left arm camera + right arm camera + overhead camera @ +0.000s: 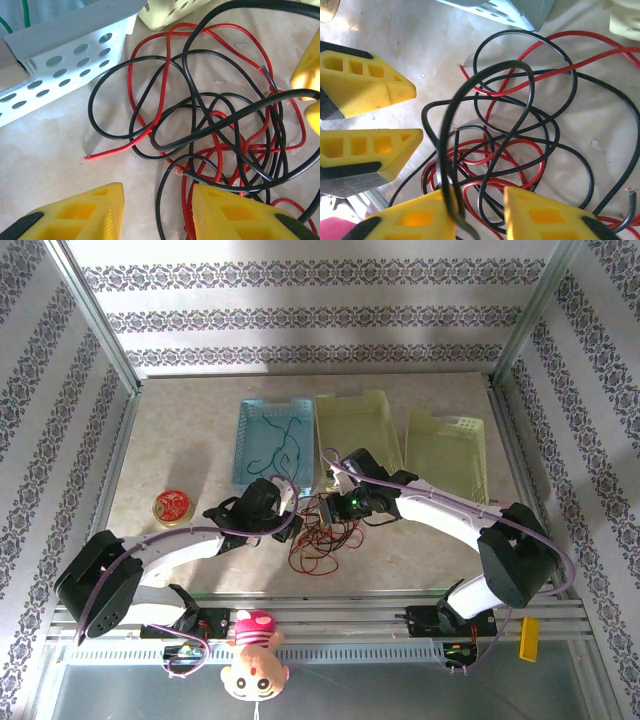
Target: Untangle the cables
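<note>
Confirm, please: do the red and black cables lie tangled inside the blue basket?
Not quite. The top view shows the red cable and black cable tangled on the table, in front of the blue basket, not inside it.

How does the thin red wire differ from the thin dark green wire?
The thin red wire lies on the beige table; the thin dark green wire lies inside the blue perforated plastic basket. The red wire is tangled with a thin black wire; the green wire lies with no other wire around it. Both are thin, looping strands.
</note>
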Robot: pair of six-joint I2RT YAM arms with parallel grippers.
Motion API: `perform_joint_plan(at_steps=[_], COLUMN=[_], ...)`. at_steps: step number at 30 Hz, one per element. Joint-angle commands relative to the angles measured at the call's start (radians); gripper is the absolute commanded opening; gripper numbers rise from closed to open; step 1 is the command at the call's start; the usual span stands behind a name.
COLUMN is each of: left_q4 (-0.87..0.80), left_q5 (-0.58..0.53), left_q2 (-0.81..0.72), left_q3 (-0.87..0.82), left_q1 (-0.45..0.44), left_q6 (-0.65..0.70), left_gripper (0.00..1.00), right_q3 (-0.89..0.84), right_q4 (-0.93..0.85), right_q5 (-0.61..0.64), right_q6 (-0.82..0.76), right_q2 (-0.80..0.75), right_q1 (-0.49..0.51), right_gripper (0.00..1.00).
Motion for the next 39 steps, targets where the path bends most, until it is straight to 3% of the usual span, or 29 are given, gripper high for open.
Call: perform_joint_plan(at_steps=[1, 4, 7, 10, 17, 23, 25, 30, 39], left_q4=[-0.008, 0.002, 0.014, 0.022, 0.034, 0.037, 0.035, 0.041, 0.044], left_q5=[-0.003, -0.004, 0.0, 0.0, -0.012, -0.01, -0.012, -0.019, -0.006], left_q2=[0.016, 0.034, 0.06, 0.087, 0.133, 0.148, 0.151, 0.15, 0.191], left_q3=[0.027, 0.034, 0.044, 0.057, 0.08, 0.092, 0.094, 0.086, 0.074], left_q1=[-0.011, -0.011, -0.011, -0.011, -0.011, -0.011, -0.011, -0.011, -0.011], left_q6=[0.021, 0.021, 0.021, 0.019, 0.018, 0.016, 0.017, 0.005, 0.006], left_gripper=[0.4, 0.4, 0.4, 0.4, 0.4, 0.4, 0.4, 0.4, 0.4], right_q3=[-0.008, -0.013, -0.023, -0.035, -0.061, -0.041, -0.027, 0.001, 0.1], right_q4=[0.004, 0.008, 0.009, 0.012, 0.005, 0.022, 0.032, 0.042, -0.051], right_q5=[-0.006, -0.015, -0.018, -0.016, -0.021, -0.016, -0.013, 0.005, 0.101], right_q6=[-0.008, -0.011, -0.008, -0.007, -0.01, -0.009, -0.01, -0.014, -0.053], right_q2=[-0.007, -0.03, -0.056, -0.079, -0.109, -0.042, -0.012, 0.012, -0.181], right_q1=[-0.001, -0.003, -0.003, -0.004, -0.012, -0.004, -0.003, 0.001, 0.001], right_gripper=[0.21, 0.16, 0.3, 0.38, 0.36, 0.38, 0.35, 0.02, 0.0])
